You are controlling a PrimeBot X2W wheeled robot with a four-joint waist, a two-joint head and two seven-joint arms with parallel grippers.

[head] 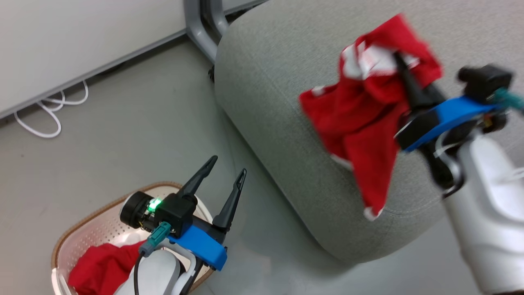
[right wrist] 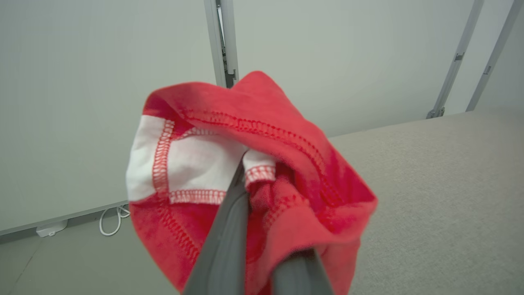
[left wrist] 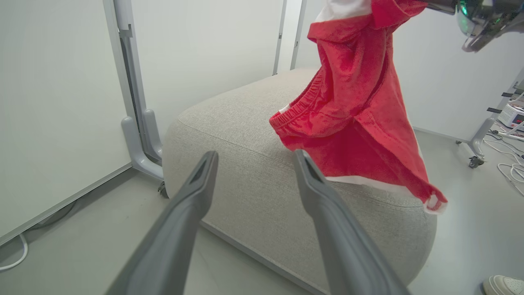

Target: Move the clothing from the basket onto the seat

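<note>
One piece of the clothing point(head: 360, 119), bright red with a white band, hangs in the air over the grey seat point(head: 278, 82), its lower end dangling past the cushion's front corner. My right gripper point(head: 399, 61) is shut on its top, fingertips buried in the fabric. The right wrist view shows the bunched clothing point(right wrist: 286, 164) around the right gripper point(right wrist: 249, 172), with the seat point(right wrist: 450, 184) beyond. My left gripper point(head: 229, 166) is open and holds nothing, above the basket point(head: 82, 233), where another red garment point(head: 102, 266) lies. In the left wrist view the left gripper point(left wrist: 254, 153) faces the seat point(left wrist: 245, 123) and the hanging clothing point(left wrist: 356, 123).
White cables point(head: 53, 110) lie on the floor by the wall panel. A grey partition leg point(head: 200, 24) stands behind the seat. To the right of the seat are a wheeled stand point(left wrist: 475, 155) and a person's shoe point(left wrist: 503, 284). Bare floor separates basket and seat.
</note>
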